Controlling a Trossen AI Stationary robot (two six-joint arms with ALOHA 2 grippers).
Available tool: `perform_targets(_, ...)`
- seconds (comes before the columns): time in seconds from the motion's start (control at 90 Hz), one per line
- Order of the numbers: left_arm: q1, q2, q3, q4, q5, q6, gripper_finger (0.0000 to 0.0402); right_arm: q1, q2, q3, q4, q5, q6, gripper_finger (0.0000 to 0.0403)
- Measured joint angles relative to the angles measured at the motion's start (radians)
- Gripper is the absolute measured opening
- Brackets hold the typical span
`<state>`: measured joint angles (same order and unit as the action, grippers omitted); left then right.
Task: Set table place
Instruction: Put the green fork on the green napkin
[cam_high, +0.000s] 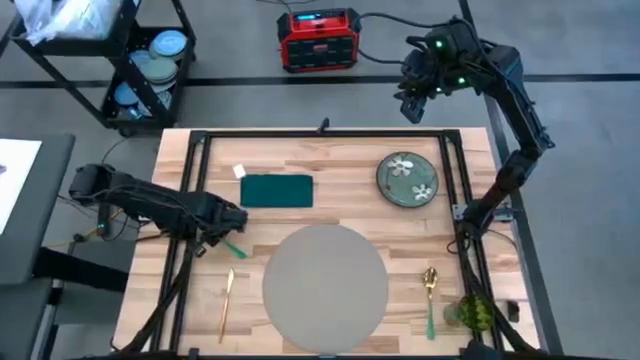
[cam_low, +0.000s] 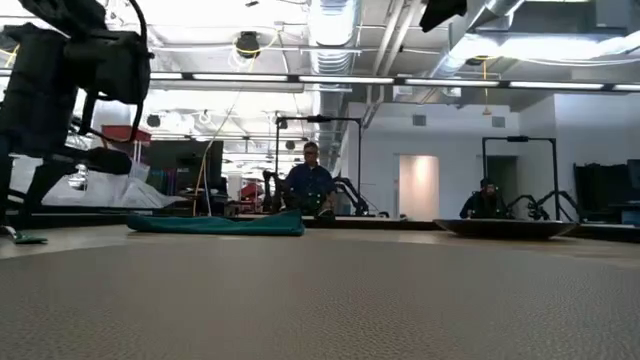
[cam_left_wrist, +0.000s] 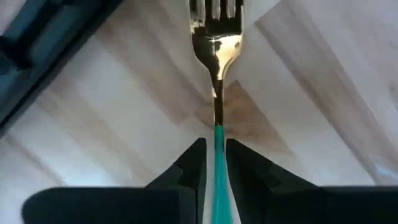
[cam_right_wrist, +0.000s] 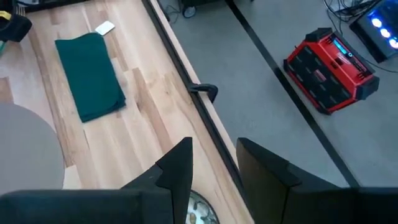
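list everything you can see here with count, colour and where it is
table: 1, light wood, centre
placemat: 1, grey, round, near edge of table
napkin: 1, dark green, beyond placemat
plate: 1, grey-green flowered, far right of table
fork: 1, gold with teal handle, in left hand
knife: 1, gold, left of placemat
spoon: 1, gold with teal handle, right of placemat
red box: 1, floor beyond table
cart: 1, black, far left
left hand: shut on fork, left of placemat
right hand: open, raised past far edge

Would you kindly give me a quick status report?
Left gripper shut on fork, left of placemat. Right gripper open, raised beyond table. Placemat bare.
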<state>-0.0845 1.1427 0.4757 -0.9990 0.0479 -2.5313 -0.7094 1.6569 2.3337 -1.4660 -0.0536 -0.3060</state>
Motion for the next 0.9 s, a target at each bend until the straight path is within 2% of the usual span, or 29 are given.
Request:
perform_targets(0.122, -0.003, 0.000, -0.065, 0.112, -0.001, 0.006, 0.0045, 0.001, 0.000, 0.000, -0.005, 0.000, 0.018, 0.0113)
perform_targets(0.244, -0.005, 0.004, -0.065, 0.094, -0.011, 0.028, 0.0043, 0.003, 0.000, 0.000, -0.047, 0.000, 0.048, 0.0113)
perform_targets(0.389, 0.006, -0.012, -0.058, 0.087, -0.080, 0.128, 0.0010, 0.002, 0.000, 0.000, -0.073, 0.000, 0.047, 0.0113)
perform_targets(0.489, 0.008, -0.013, -0.057, 0.139, -0.170, 0.189, 0.0005, 0.002, 0.000, 0.000, -0.060, 0.000, 0.047, 0.0113)
perform_targets(0.567, 0.010, -0.010, -0.041, 0.167, -0.234, 0.194, 0.0003, 0.002, 0.000, 0.000, -0.057, 0.001, 0.040, 0.0113)
perform_targets(0.9, 0.008, -0.021, 0.119, 0.196, -0.325, 0.204, 0.0001, 0.000, 0.000, 0.000, -0.041, 0.003, -0.072, 0.0113)
